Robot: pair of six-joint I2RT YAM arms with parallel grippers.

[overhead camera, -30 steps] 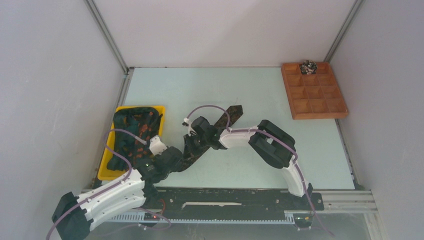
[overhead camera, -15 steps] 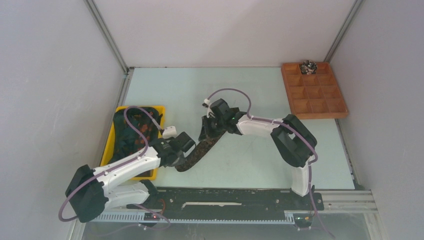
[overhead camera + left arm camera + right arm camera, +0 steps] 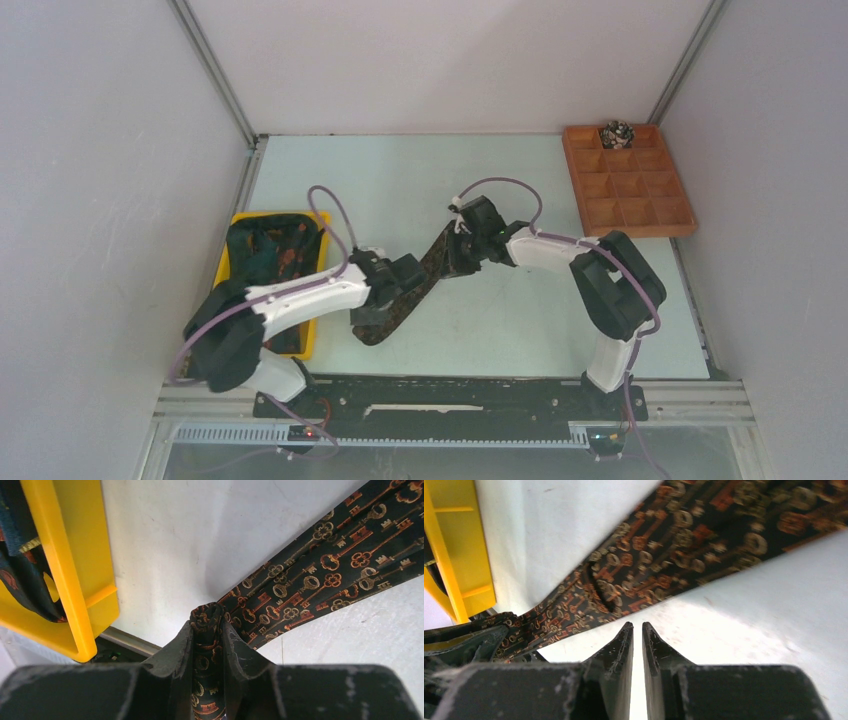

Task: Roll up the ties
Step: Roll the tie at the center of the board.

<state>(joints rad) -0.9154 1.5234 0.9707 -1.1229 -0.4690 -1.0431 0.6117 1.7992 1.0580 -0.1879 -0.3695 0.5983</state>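
Observation:
A dark tie (image 3: 425, 272) with an orange key pattern lies diagonally across the middle of the table. Its near end is lifted and being folded over (image 3: 207, 614), and my left gripper (image 3: 207, 625) (image 3: 385, 300) is shut on that end. The rest of the tie (image 3: 320, 575) runs away to the upper right. My right gripper (image 3: 637, 626) (image 3: 455, 255) hovers beside the tie's far part (image 3: 684, 545). Its jaws stand a narrow slit apart with nothing between them. A rolled tie (image 3: 617, 133) sits in a back compartment of the wooden tray (image 3: 630, 215).
A yellow tray (image 3: 222, 300) at the left holds several loose dark ties (image 3: 270, 255). Its rim (image 3: 75, 580) lies close to the left of my left gripper. White walls close the table in on three sides. A black rail runs along the near edge.
Both arms have moved to the right. The left gripper turned while holding the tie's near end. The right gripper slid right and back along the tie.

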